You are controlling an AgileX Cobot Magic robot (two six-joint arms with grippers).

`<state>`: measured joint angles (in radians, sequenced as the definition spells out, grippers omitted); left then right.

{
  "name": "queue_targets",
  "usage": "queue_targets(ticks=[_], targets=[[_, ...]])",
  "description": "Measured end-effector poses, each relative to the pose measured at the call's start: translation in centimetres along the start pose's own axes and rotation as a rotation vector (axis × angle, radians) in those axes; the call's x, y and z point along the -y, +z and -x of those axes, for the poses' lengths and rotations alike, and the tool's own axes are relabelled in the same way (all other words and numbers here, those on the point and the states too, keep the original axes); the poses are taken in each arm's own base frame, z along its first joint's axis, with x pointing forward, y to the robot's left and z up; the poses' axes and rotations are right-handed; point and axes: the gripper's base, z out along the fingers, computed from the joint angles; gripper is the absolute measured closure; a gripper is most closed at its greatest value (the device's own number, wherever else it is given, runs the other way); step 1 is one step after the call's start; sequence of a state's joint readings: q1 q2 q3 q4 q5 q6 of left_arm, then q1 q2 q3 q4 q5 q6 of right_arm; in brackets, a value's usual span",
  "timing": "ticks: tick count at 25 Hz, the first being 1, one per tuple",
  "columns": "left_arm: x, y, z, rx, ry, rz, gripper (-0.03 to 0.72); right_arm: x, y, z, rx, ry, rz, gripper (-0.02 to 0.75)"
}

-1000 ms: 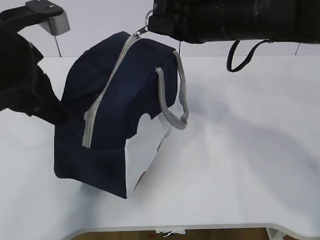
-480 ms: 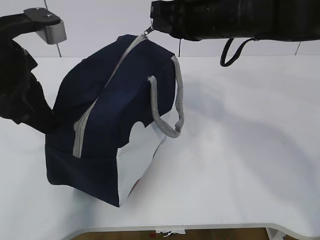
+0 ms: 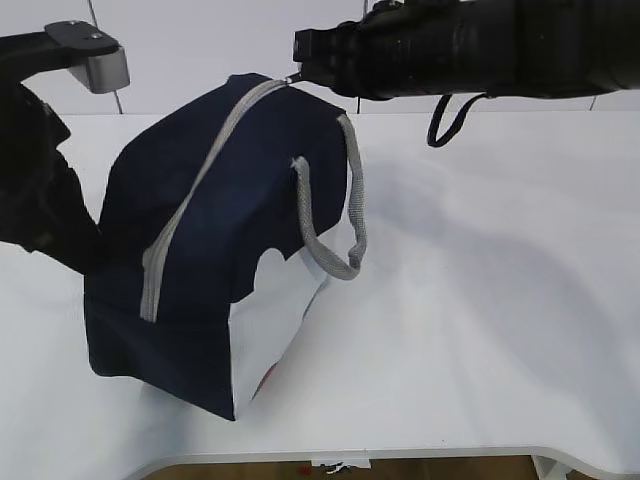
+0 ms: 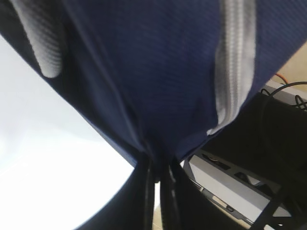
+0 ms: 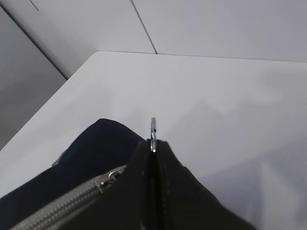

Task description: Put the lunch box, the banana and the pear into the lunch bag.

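You have one white surface (image 3: 480, 300) in front of you, and on it one large navy-blue fabric lunch bag (image 3: 210, 230) with a white side panel, standing tilted with its lower corner near the front edge and its upper end lifted toward the back. One grey zipper (image 3: 195, 190) runs closed along the top of the bag from the high end down toward your left arm, and you can count two grey webbing handles: one (image 3: 335, 200) loops down the side facing the exterior camera, the other (image 4: 41, 43) shows only in the left wrist view. The lunch bag hangs between your two arms. Your right gripper (image 5: 152, 151) sits at the bag's highest point, its jaws pressed together on the one small metal ring pull (image 5: 153, 129), which sticks up out of the seam between them just above the zipper end. Your left gripper (image 4: 158, 177) is at the opposite, lower end, on the left of the exterior view, its jaws pinched narrow on a fold of the navy fabric just beside the zipper's lower end. The bag's inside is hidden from every view.
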<state>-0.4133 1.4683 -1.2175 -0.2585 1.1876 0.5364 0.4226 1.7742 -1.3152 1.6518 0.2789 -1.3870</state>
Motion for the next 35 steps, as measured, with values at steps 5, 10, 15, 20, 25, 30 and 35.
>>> queue_targets(ticks=[5, 10, 15, 20, 25, 30, 35], targets=[[0.1, -0.2, -0.1, -0.004, -0.072, -0.001, 0.611, -0.3, 0.0, -0.1, -0.008, 0.001, 0.043, 0.748], [0.7, -1.9, -0.6, 0.039, -0.120, 0.027, 0.373, -0.5, 0.3, -0.5, -0.028, 0.007, 0.085, 0.748], [0.9, -4.6, 0.1, 0.132, -0.131, 0.086, 0.291, -0.3, 1.1, -1.4, -0.059, 0.030, 0.102, 0.748], [0.4, -6.6, 2.0, 0.279, -0.119, 0.146, 0.280, -0.1, 1.5, -1.9, -0.075, 0.045, 0.109, 0.748], [-1.0, -4.5, 4.0, 0.307, -0.144, 0.135, 0.278, -0.2, 1.5, -1.9, -0.077, 0.048, 0.115, 0.748], [-1.9, -2.2, 5.4, 0.320, -0.184, 0.096, 0.278, -0.2, 1.5, -1.9, -0.077, 0.048, 0.115, 0.748], [-2.5, -1.1, 6.1, 0.340, -0.200, 0.095, 0.286, -0.2, 1.5, -1.9, -0.077, 0.048, 0.115, 0.748]])
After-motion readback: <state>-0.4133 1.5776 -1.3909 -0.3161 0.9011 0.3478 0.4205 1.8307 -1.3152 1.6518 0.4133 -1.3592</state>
